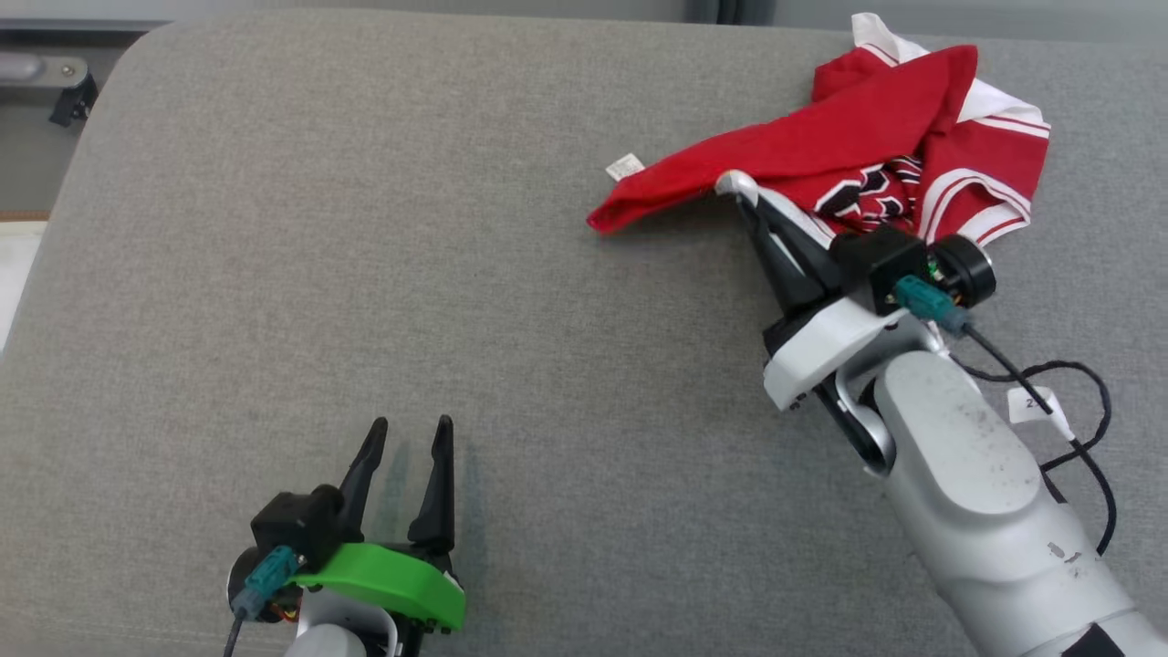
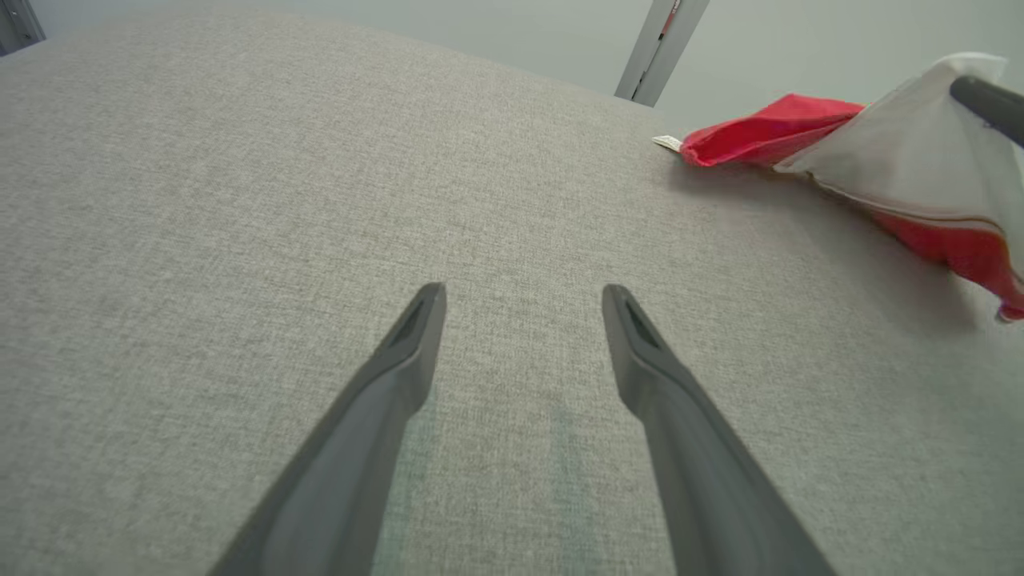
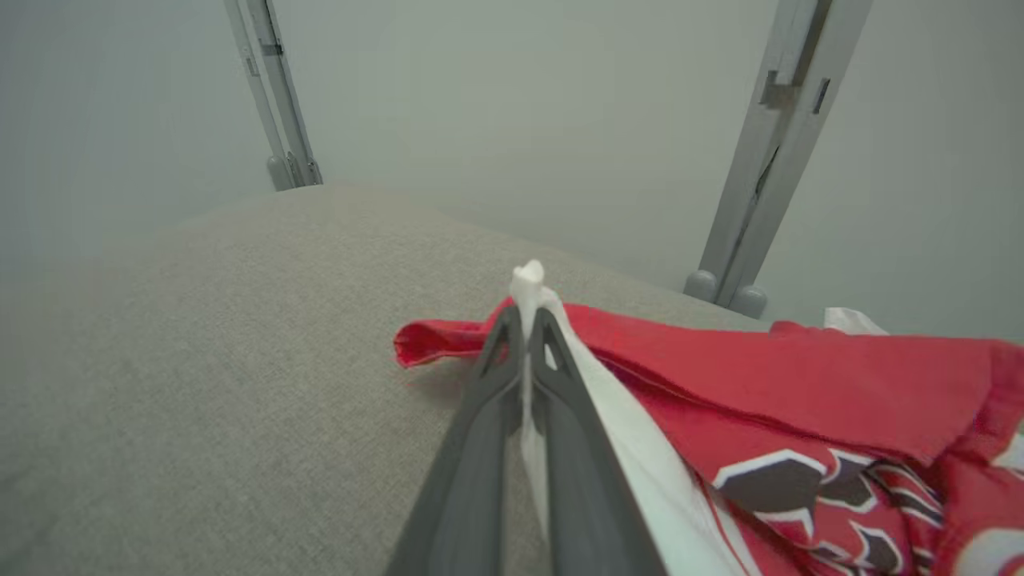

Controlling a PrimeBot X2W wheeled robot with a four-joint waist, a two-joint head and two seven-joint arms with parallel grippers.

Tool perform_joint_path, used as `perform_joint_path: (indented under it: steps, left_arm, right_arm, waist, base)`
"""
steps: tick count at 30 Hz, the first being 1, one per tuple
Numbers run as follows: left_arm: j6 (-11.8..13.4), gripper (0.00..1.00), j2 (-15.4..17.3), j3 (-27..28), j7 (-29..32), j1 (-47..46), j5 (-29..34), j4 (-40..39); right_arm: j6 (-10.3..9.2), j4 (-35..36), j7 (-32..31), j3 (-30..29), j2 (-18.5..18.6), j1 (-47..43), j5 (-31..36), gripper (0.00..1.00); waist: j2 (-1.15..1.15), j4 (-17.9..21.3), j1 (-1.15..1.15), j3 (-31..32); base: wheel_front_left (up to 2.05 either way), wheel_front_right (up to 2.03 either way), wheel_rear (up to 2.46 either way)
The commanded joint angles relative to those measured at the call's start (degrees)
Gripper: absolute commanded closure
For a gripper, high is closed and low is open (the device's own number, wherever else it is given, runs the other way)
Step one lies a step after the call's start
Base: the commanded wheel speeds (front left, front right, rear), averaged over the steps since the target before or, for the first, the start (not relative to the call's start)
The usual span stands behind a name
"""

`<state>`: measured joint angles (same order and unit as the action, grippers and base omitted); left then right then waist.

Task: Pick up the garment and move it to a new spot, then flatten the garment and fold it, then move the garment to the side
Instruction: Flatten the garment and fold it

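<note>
Right jaws clamp the white hem point(image 3: 529, 282) of the red jersey point(image 1: 867, 128), whose bulk lies to their right; left jaws gape, well apart.

You've got a wide grey woven-fabric surface point(image 1: 365, 274) w/ a rounded far-left corner. Lying on it, far right: one crumpled red-and-white garment point(image 1: 876, 137) w/ a black-and-white print, bunched up. Its small white label point(image 1: 624, 167) sits by the garment's left end.
</note>
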<state>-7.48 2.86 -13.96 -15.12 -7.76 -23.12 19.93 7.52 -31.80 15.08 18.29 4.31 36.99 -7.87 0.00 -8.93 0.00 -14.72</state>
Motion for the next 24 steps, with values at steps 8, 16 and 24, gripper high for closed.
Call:
perform_joint_path:
  steps: [8,16,24]
  left_arm:
    - [0.0,0.00,0.1,-0.5,0.0,3.3,0.8,0.5]
    - [0.0,0.00,0.1,-0.5,0.0,6.9,0.8,0.5]
    - [0.0,0.00,0.1,-2.5,0.0,6.5,-0.4,0.2]
  right_arm:
    - [-0.07,11.9,0.1,-0.4,3.4,6.7,0.0,1.00]
    - [-0.08,11.0,0.1,4.7,9.2,19.9,-0.8,1.00]
    - [-0.08,-0.7,0.1,10.4,12.7,33.6,-0.7,1.00]
  waist:
    - [0.00,-0.7,0.00,6.5]
    - [0.00,-3.7,0.00,10.9]
    - [0.00,-8.2,0.00,10.3]
  base:
    - [0.00,0.00,0.00]
    - [0.00,0.00,0.00]
    - [0.00,0.00,0.00]
